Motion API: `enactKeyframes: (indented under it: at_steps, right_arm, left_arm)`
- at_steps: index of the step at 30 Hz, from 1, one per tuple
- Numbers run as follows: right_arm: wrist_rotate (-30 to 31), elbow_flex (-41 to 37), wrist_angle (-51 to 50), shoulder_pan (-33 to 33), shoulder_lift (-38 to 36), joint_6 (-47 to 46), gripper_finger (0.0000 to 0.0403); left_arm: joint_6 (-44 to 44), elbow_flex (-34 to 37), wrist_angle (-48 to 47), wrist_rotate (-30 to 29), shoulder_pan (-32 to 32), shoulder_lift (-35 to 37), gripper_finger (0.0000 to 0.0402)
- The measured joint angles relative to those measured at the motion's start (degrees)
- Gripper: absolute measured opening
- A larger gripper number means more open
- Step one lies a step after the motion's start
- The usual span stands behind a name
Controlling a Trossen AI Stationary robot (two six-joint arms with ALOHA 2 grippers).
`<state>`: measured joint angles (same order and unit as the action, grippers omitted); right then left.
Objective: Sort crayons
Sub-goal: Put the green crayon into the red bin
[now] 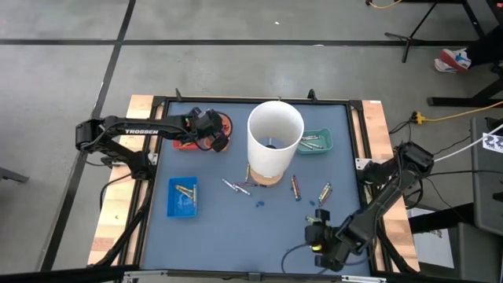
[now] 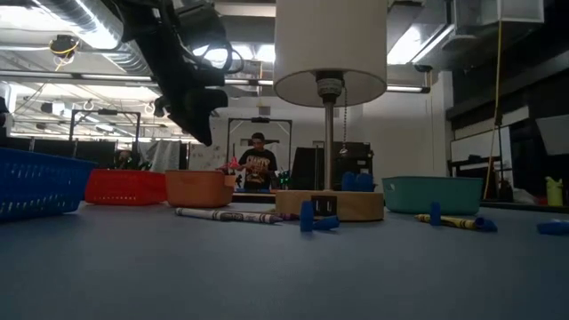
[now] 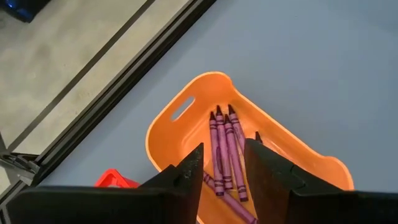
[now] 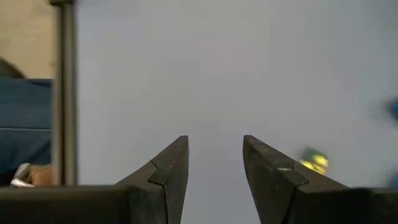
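Several purple crayons (image 3: 225, 149) lie in the orange tray (image 3: 186, 109) at the far left of the table. My left gripper (image 3: 222, 163) hangs open just above them, a finger on either side, touching none; the low view shows it (image 2: 194, 107) clear above the tray (image 2: 197, 188). Gold-brown crayons (image 1: 185, 191) lie in the blue tray (image 1: 174, 206), grey ones (image 1: 311, 143) in the green tray (image 1: 326, 148). Loose crayons (image 1: 236, 187) (image 1: 295, 187) (image 1: 324, 191) lie on the mat. My right gripper (image 1: 320, 222) is open over bare mat near the front edge, with nothing between its fingers (image 4: 171, 165).
A tall white cylinder (image 1: 275, 140) on a wooden base stands mid-table between the orange and green trays. A red tray (image 1: 182, 145) sits beside the orange one. Small blue bits (image 1: 258, 203) lie near the loose crayons. A person stands in the room behind the table (image 2: 258, 164).
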<state>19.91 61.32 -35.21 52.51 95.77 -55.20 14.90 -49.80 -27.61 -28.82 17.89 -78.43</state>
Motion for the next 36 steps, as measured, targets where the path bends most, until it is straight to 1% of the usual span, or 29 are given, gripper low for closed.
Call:
enactKeyframes:
  at_steps: [5,8,11,17,20,23,36]
  right_arm:
    - [5.5,0.0,-6.3,2.2,0.0,-6.8,0.015]
    - [7.4,-1.4,-6.9,2.4,0.0,-8.1,0.015]
    - [7.6,-3.5,-6.2,2.2,0.0,-8.2,0.015]
    - [7.5,-8.3,-1.0,2.2,0.0,-8.1,0.015]
    - [6.3,-9.9,0.9,2.2,0.0,-8.0,0.015]
    - [5.5,-10.6,1.9,2.2,0.0,-8.0,0.015]
    - [5.4,-10.8,1.1,2.2,0.0,-8.0,0.015]
  left_arm:
    - [0.0,0.0,0.0,0.0,-0.8,0.0,0.01]
    - [0.0,0.0,0.0,0.0,-0.9,0.0,0.01]
    - [0.0,0.0,0.0,0.0,-0.9,0.0,0.01]
    - [0.0,0.0,0.0,0.0,-0.9,0.0,0.01]
    - [0.0,0.0,0.0,0.0,-0.9,0.0,0.01]
    - [0.0,0.0,0.0,0.0,-0.9,0.0,0.01]
    - [0.0,0.0,0.0,0.0,-0.9,0.0,0.01]
